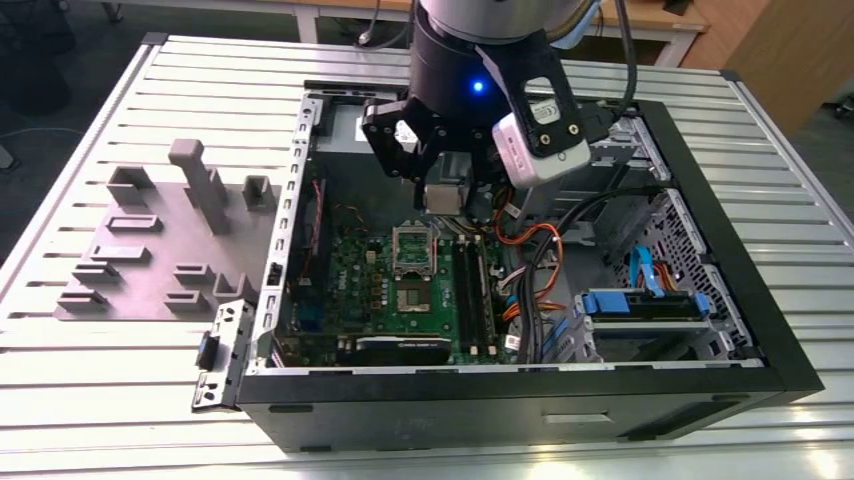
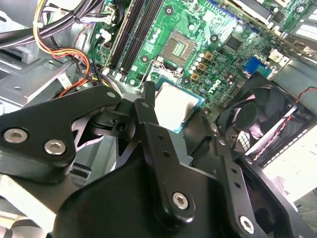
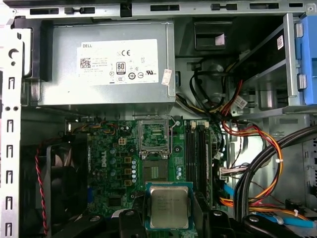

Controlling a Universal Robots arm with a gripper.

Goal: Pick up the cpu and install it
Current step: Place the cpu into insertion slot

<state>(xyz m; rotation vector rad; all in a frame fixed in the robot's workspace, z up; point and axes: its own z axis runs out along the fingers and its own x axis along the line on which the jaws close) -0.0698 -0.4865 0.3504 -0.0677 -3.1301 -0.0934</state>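
The cpu [image 3: 169, 204] is a small square chip with a silvery top and a thin pale rim, and my gripper [image 3: 169, 222] is shut on it with a black finger [image 3: 130, 224] on either side. In the second wrist view the cpu [image 2: 174, 105] shows past the black gripper [image 2: 178, 113] linkage, hanging above the green motherboard [image 2: 233, 29]. The socket [image 3: 157, 171] lies just ahead of the chip, with its silver frame [image 3: 154, 135] tipped open. In the exterior view my gripper [image 1: 445, 200] hangs inside the open computer case, over the far end of the socket [image 1: 415, 294].
A grey power supply [image 3: 106, 62] fills the case's far end. A black fan [image 3: 59, 183] sits to one side of the socket, memory slots [image 3: 195, 158] and bundled cables [image 3: 252, 163] to the other. Outside the case [image 1: 534, 410], a grey plate with blocks [image 1: 160, 240] lies at the exterior view's left.
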